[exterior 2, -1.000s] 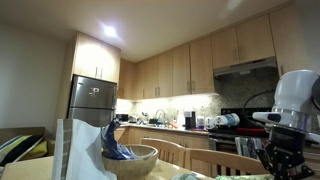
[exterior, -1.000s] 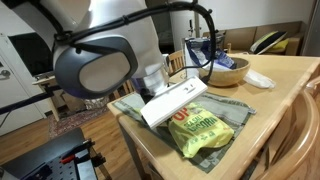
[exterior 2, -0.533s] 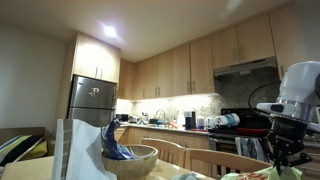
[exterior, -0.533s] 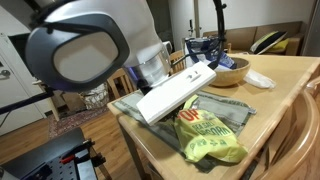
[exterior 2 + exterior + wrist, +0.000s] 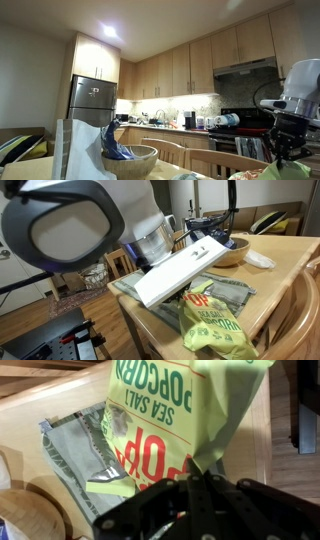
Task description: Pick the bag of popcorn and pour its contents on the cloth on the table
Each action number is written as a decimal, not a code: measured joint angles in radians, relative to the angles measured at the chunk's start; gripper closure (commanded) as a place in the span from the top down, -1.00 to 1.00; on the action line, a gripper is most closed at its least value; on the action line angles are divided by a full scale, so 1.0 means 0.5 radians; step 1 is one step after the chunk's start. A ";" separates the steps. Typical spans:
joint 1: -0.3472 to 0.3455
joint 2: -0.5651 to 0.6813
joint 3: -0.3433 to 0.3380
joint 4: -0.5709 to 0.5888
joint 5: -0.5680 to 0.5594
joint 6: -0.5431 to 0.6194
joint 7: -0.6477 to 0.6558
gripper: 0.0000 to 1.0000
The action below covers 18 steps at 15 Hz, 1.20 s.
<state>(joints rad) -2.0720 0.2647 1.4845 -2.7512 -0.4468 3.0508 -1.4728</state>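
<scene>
Bag (image 5: 160, 420): pinched at its edge in gripper (image 5: 200, 478), fingers (image 5: 235, 500) shut tight on it; hanging low over cloth (image 5: 85, 455) corner and bare table (image 5: 255, 430). Judged a lifting step. Raise clear, carry toward 9 o'clock in wrist view until centred over cloth, then tip open end down slowly; mouth not discernible. Blond wood surface, bowl (image 5: 228, 250) at 12 o'clock of bag in an exterior view; beyond, kitchen cabinets (image 5: 200, 70) and fridge (image 5: 90, 100).

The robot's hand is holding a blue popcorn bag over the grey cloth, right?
No, the bag of popcorn is lime green, not blue; the wrist view shows it. The hand does hold it over the grey cloth.
</scene>
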 measured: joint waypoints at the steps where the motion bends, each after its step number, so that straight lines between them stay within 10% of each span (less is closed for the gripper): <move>1: 0.002 0.000 0.000 0.000 0.000 0.000 0.000 -0.99; 18: 0.068 0.019 0.276 -0.063 -0.566 -0.549 -0.121 -0.99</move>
<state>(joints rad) -2.0382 0.2745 1.6225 -2.7826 -0.7298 2.7764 -1.5332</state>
